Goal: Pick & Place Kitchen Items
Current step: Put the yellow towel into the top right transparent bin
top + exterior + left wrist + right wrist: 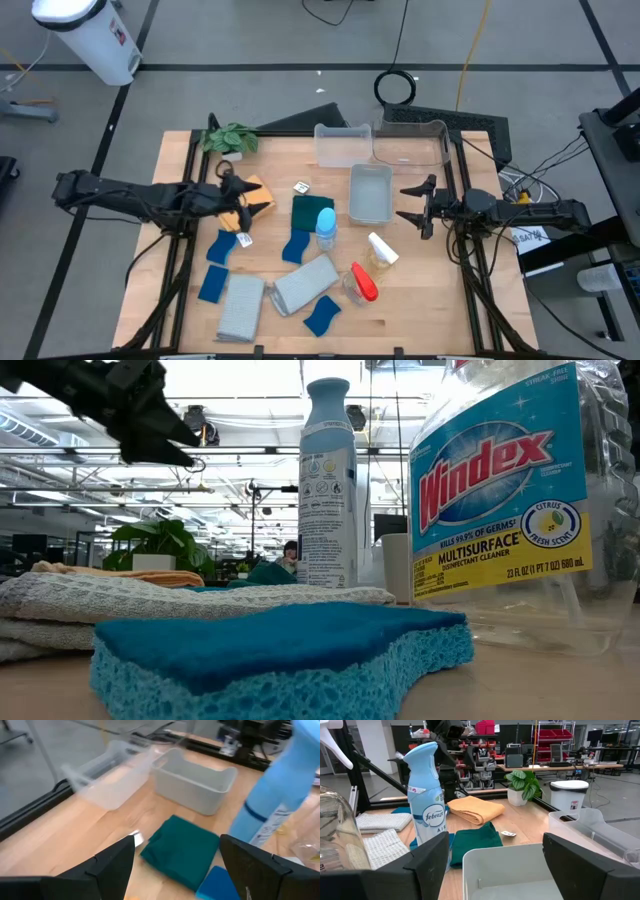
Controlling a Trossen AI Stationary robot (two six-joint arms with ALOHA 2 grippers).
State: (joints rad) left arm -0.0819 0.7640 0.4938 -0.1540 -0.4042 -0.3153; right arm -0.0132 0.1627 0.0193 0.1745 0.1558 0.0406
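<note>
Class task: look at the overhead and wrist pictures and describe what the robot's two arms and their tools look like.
Both arms are slim, dark and jointed. The left tool and right tool each end in two black fingers, broad and flat-faced up close. Dark cables run along the arms.

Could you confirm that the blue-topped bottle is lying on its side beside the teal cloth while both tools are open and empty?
Not quite: the blue-topped bottle stands upright beside the teal cloth, as the right wrist view shows. The rest holds: the left tool and right tool are both open and empty.
</note>
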